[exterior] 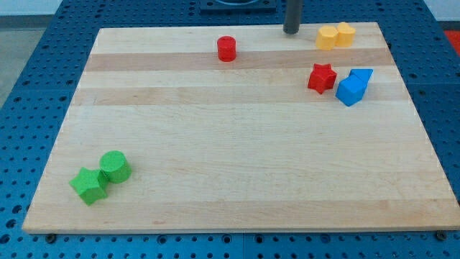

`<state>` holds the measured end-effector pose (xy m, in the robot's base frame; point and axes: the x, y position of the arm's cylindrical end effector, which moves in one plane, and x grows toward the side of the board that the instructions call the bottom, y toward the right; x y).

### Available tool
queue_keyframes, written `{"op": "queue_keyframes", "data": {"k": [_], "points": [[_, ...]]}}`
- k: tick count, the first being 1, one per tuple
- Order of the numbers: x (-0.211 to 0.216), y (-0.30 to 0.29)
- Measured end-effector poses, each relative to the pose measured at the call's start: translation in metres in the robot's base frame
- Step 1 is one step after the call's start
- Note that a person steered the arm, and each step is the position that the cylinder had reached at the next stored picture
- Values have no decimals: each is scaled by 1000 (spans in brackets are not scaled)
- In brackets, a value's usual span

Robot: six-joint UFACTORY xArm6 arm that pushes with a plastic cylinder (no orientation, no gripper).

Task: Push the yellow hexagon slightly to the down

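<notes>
Green star block (pixel 88 185) nearest, touching green cylinder (pixel 115 166), near left. My tip (pixel 291 32) at far edge of wooden board (pixel 237 158), holding nothing, left of yellow hexagon (pixel 328 37); yellow block (pixel 346 33) touches it.

The wooden board (pixel 237 165) carries red, yellow, blue and green blocks.

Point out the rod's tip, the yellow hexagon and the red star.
My tip (pixel 291 32): camera view, the rod's very bottom end, left of the yellow blocks.
Yellow hexagon (pixel 328 37): camera view, its top face.
Red star (pixel 321 77): camera view, middle of its top face.
</notes>
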<state>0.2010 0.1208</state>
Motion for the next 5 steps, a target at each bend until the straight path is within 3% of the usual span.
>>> {"op": "queue_keyframes", "data": {"k": [2, 5], "points": [[-1, 43], [11, 45]]}}
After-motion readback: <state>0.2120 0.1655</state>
